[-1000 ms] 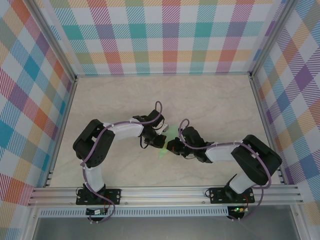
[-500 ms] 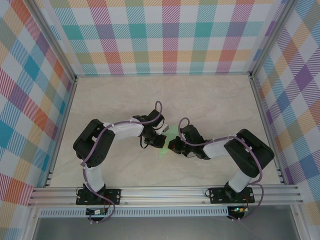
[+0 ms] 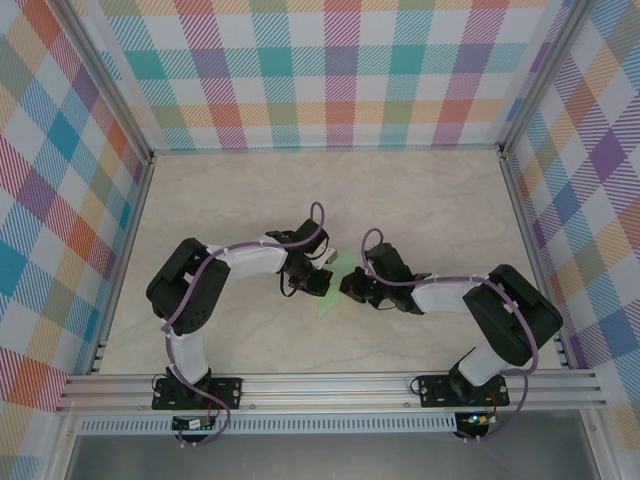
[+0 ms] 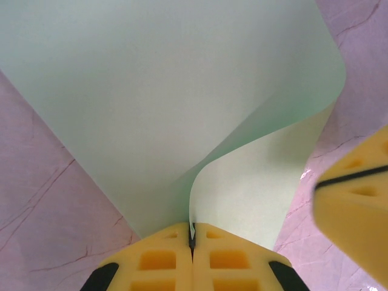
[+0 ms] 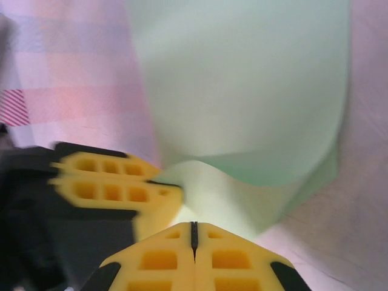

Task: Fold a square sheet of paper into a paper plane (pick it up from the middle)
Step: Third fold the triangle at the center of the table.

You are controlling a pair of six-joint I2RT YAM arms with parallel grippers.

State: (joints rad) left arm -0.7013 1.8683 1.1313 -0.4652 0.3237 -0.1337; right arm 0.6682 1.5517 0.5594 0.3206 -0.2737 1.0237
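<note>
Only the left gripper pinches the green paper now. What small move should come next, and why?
Probably lower the square sheet of paper to the table and flatten its bend: only left gripper is shut on it, and it curves loosely, uncreased.

I've got open table (image 3: pixel 430 200) behind and to both sides, out to the plaid walls (image 3: pixel 340 80), but mid-table is tight: left gripper (image 3: pixel 318 284) and right gripper (image 3: pixel 346 291) sit just beside each other, only the left one pinching the curled square sheet of paper (image 3: pixel 327 304), so no pass between.
</note>
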